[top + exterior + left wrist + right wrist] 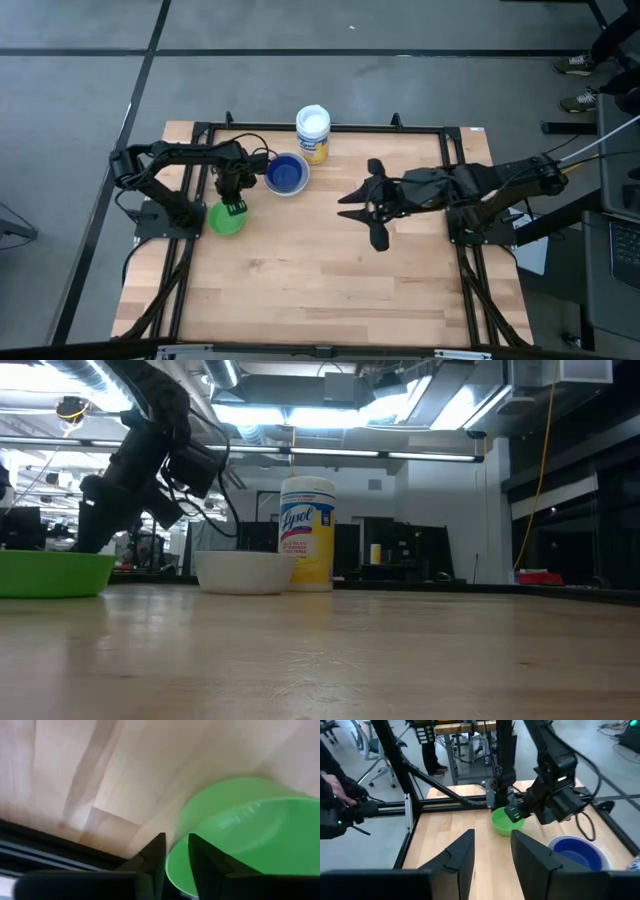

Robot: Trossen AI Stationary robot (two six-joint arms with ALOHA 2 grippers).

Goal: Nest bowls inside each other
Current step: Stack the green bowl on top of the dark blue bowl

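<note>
The green bowl (222, 222) (50, 572) sits on the wooden table near its left edge. My left gripper (234, 207) (176, 838) points steeply down at the far right part of the bowl's rim and is closing on it. The dark blue bowl (287, 174) (575, 852) lies nested in the white bowl (243, 572), which stands on its base farther back. My right gripper (346, 206) (492, 840) hangs open high above the table's middle, touching nothing. My left gripper is closing on the green bowl's rim (172, 858). One finger (202, 857) is inside the bowl and the other (154, 855) is outside its wall. The fingers come from above, slanting steeply down. In the low view the bowl looks level, with its base on the table.
A white-lidded tub with a yellow label (313, 130) (307, 545) stands just behind the white bowl. Black frame rails (330, 128) run round the tabletop. A person's hand (340, 795) shows beyond the near rail and feet (580, 65) at the far right. Bare wood lies toward the near edge.
</note>
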